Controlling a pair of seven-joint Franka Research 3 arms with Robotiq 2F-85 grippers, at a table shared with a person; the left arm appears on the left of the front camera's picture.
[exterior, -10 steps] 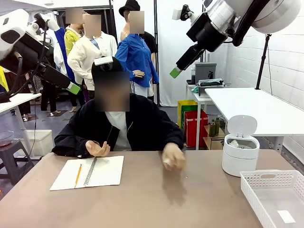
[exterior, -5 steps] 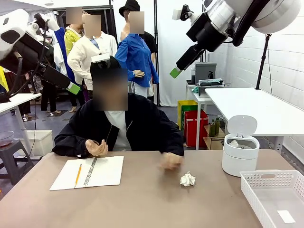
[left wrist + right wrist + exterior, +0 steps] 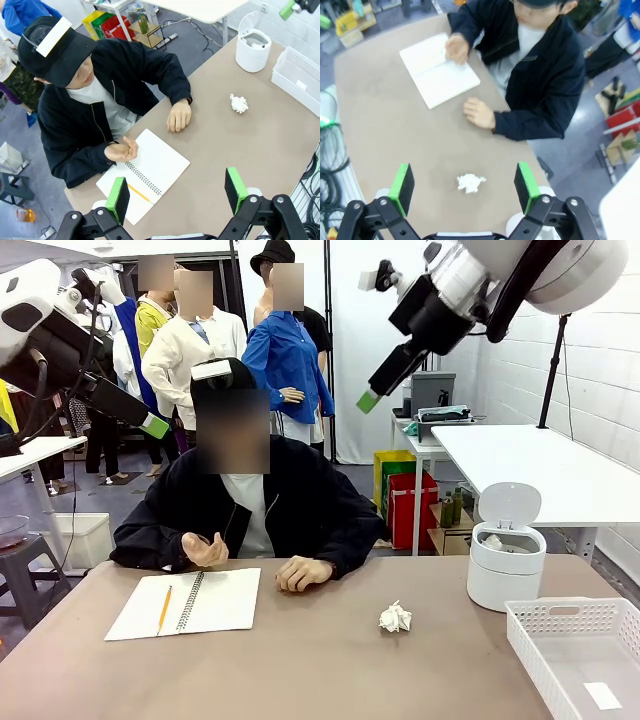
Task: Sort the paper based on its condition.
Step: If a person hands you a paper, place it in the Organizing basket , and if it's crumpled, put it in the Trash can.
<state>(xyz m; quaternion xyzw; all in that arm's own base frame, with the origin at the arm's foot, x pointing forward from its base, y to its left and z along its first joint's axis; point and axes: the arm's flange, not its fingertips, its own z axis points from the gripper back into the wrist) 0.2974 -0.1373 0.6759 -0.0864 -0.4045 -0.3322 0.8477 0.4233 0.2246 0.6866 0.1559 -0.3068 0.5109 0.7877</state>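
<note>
**Our two arms and the person across from us**

Our arms are glossy white with rounded shells and black joint sections, black cables looping alongside. Each ends in a black two-finger gripper, the left gripper (image 3: 177, 196) and the right gripper (image 3: 464, 187), with bright green pads and silver screw heads at the finger hinges. The person (image 3: 250, 505) wears a black zipped jacket over a white shirt and a black cap.

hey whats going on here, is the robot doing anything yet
Yes, the right arm has just started to move. Both arms are raised above the table, the left gripper and right gripper open and empty. A crumpled paper ball lies loose on the table, between the person's resting hand and the open white bin. A white basket sits at the robot's right, and an open notebook with a pencil lies before the person.
</note>
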